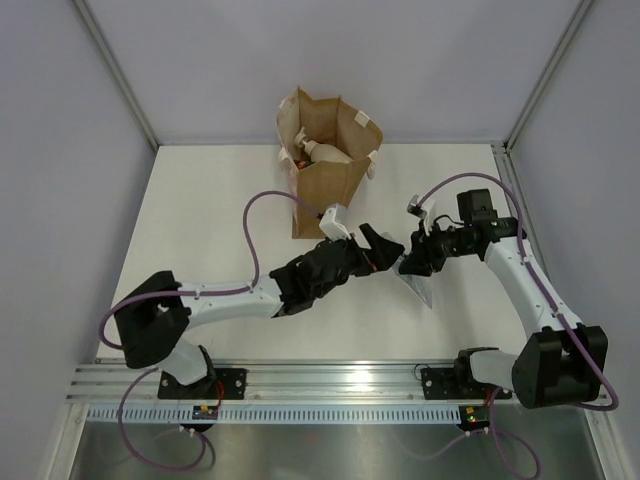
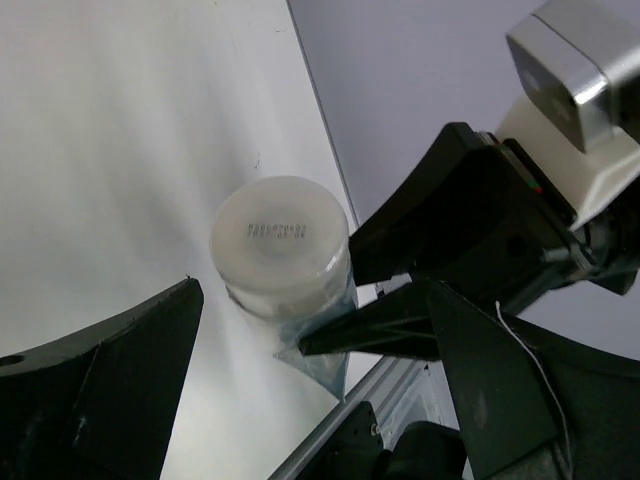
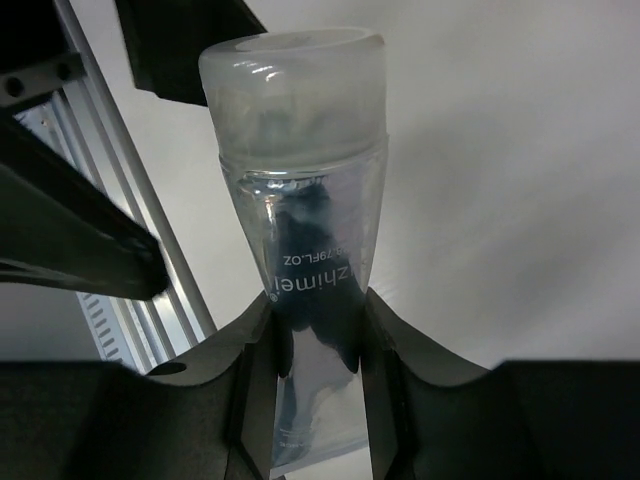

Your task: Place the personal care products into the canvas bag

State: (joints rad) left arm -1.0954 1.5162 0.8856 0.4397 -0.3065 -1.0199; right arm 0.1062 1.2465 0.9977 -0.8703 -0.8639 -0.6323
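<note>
Right gripper clamps silver tube; left gripper spread open at tube's cap; canvas bag beyond tube.

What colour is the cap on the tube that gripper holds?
Frosted, milky white cap on the silver tube; the right wrist view shows it best.

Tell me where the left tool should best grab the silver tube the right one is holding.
Probably just under the white cap, coming from the cap end: the right tool pinches the tube at its flatter lower half, leaving only the rounder top free for the open left tool.
</note>
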